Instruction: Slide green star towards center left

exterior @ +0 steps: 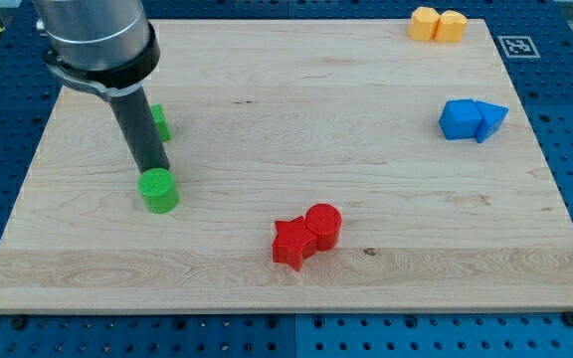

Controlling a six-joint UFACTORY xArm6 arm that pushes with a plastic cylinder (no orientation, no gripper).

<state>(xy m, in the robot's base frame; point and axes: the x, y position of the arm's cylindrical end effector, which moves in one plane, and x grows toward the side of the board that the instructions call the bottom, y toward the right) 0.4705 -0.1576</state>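
Note:
The green star [159, 121] lies near the view's left edge of the wooden board [286, 268], mostly hidden behind my dark rod; only its right part shows. A green cylinder [157, 190] stands just below it. My tip [153, 169] rests at the cylinder's upper edge, below the star and touching or nearly touching the cylinder.
A red star [291, 242] and a red cylinder [323, 225] touch each other at the bottom middle. Two blue blocks [472, 119] sit together at the right. Two orange-yellow blocks [438, 24] sit at the top right. A marker tag [517, 46] is at the board's top right corner.

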